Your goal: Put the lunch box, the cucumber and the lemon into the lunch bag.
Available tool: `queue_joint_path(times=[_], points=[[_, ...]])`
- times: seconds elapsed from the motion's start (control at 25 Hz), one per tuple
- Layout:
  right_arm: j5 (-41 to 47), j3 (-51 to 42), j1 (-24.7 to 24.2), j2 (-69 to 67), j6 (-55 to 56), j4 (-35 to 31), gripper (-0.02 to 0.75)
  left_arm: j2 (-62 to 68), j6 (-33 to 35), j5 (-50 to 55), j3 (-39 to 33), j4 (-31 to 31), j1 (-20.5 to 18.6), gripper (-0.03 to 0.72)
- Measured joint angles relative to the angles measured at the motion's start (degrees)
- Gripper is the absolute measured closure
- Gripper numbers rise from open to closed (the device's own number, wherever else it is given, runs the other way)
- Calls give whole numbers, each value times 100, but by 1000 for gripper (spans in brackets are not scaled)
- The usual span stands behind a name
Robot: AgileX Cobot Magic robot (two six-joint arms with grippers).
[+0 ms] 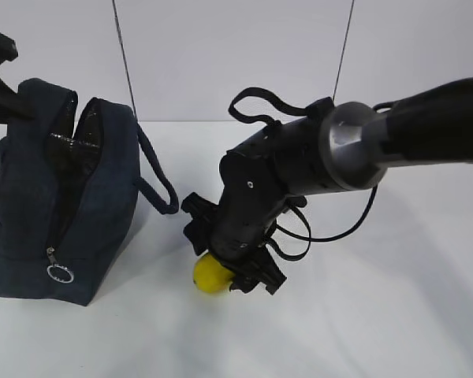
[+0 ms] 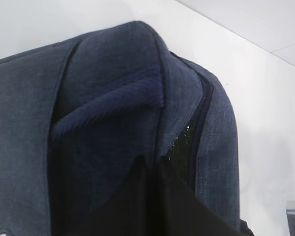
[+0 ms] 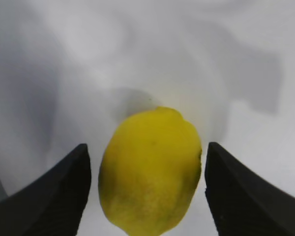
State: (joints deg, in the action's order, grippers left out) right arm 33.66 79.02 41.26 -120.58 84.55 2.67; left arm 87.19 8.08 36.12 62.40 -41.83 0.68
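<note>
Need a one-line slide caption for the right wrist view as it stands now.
Right gripper open, its fingers straddling the lemon on the white table, not yet closed.

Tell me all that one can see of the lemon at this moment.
The lemon is small, bright yellow and oval, with a smooth, faintly dimpled skin and no visible damage. It lies on the white table, to the right of the lunch bag and apart from it. The right gripper is lowered over it with its jaws open, one black finger on each side. In the right wrist view a narrow gap shows between the fruit and each finger, so it does not look gripped yet.
</note>
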Motion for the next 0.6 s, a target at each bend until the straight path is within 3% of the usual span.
queue_joint_path(times=[0.28, 0.6], points=[[-31, 14, 0, -33, -230, -22, 318, 0, 0, 0, 0, 0, 0, 693], [39, 29, 0, -33, -301, -151, 340, 0, 0, 0, 0, 0, 0, 693]])
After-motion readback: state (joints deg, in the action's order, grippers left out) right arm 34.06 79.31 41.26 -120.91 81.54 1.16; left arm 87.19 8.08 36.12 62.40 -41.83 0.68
